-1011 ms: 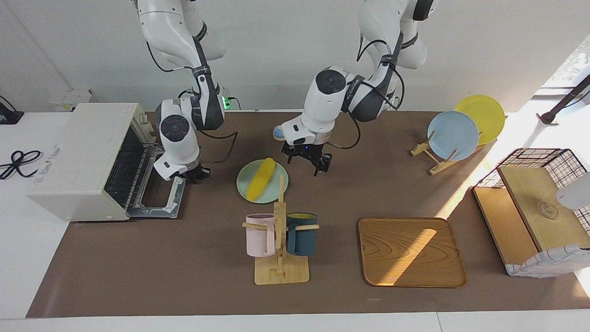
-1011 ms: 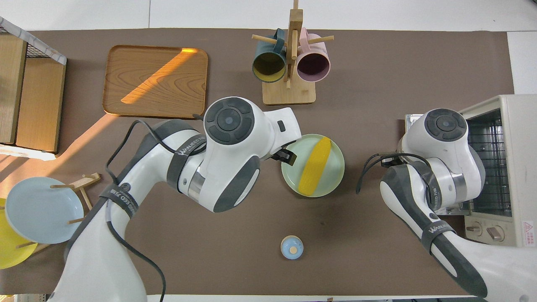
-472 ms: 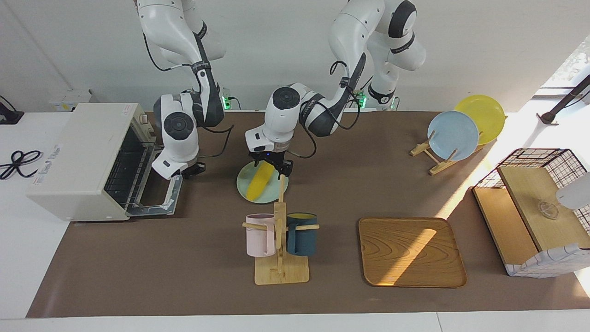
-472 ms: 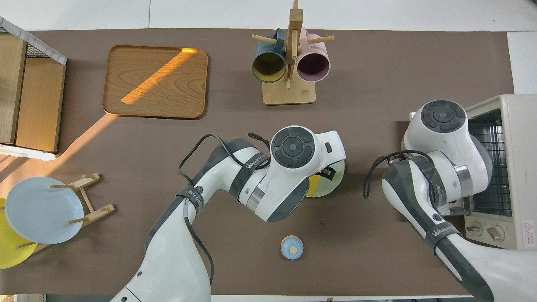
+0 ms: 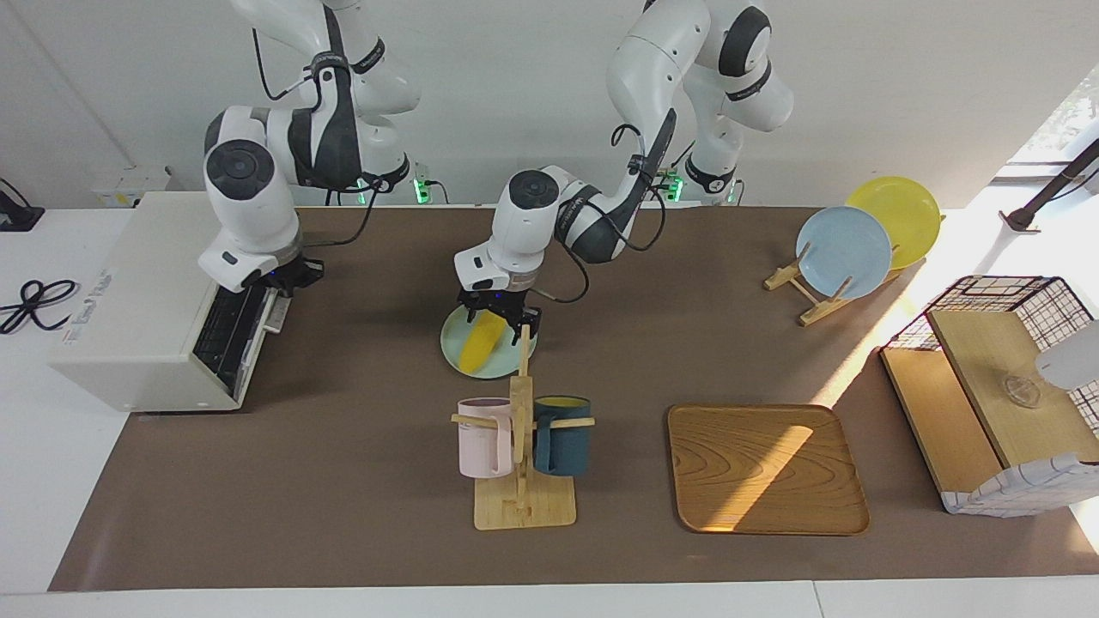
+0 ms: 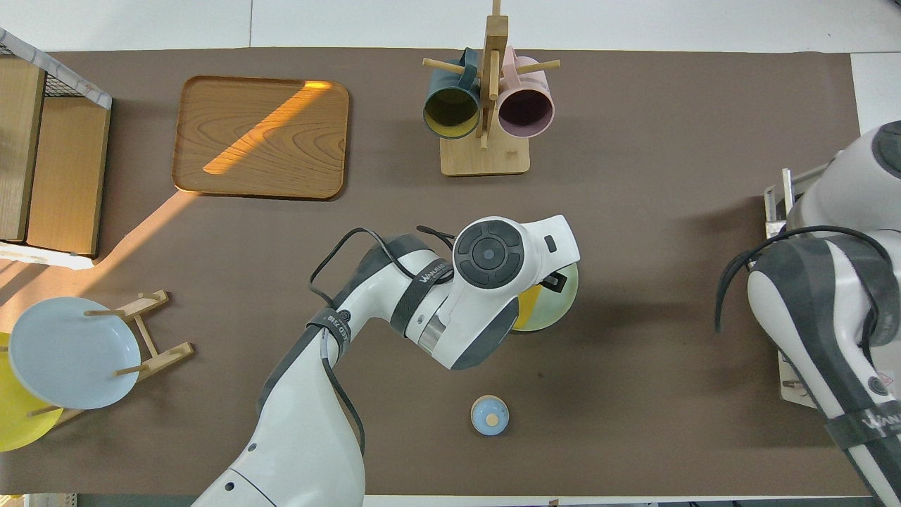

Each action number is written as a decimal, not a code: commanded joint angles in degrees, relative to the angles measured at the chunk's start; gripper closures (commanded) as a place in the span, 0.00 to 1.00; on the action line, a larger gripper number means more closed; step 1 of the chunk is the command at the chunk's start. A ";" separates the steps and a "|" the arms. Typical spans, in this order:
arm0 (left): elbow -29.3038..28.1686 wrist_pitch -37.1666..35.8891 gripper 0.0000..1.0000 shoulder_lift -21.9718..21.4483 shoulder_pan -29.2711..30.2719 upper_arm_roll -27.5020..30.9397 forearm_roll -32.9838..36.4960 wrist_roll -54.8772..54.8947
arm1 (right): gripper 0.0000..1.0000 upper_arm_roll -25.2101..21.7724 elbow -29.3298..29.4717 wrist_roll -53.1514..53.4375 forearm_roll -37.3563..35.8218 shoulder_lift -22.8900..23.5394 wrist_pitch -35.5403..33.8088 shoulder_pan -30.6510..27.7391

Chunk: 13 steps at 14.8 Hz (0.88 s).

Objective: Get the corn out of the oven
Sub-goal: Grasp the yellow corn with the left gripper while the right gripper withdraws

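a brown mat covers the table [image 5: 343, 481] before a white wall. the corn [image 5: 481, 342] lies on a pale green plate [image 5: 494, 367] mid-table, out of the oven [image 5: 146, 300] at the right arm's end. the left hand [image 5: 498, 316] hangs spread over the corn. the right hand [image 5: 283, 276], pressed together, sits at the oven's nearly closed door.

Both arms [image 5: 678, 51] have glossy white rounded shells with dark grey joint bands and round grey end caps. Loose black cables loop along each forearm. Small black grippers [image 5: 500, 311] finish the wrists, and a grey band carries white lettering.
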 commanded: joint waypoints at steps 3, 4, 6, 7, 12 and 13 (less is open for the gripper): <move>-0.43 3.37 0.00 2.91 -2.75 1.28 -0.81 -1.45 | 0.76 -0.41 -0.18 -2.72 0.72 -1.34 -1.73 -3.53; -0.26 2.93 0.00 2.91 -2.67 1.37 -0.81 -1.45 | 0.73 -0.58 0.52 -2.81 3.01 -2.92 -2.79 -3.96; -0.17 2.84 0.00 2.91 -2.58 1.37 -0.81 -1.45 | 0.52 -0.50 1.67 -4.29 3.99 -6.26 -6.03 -4.67; -0.17 2.84 0.00 2.91 -2.58 1.37 -0.81 -1.45 | 0.29 -0.58 2.28 -5.87 4.61 -8.28 -7.61 -4.67; 0.10 2.05 0.71 2.73 -2.31 1.90 -0.90 -1.63 | 0.00 -0.32 11.41 -5.97 14.18 -8.48 -12.55 -4.24; 0.10 1.53 0.95 2.56 -2.05 1.90 -0.90 -1.63 | 0.00 0.20 12.65 -5.80 14.19 -8.21 -13.42 -3.80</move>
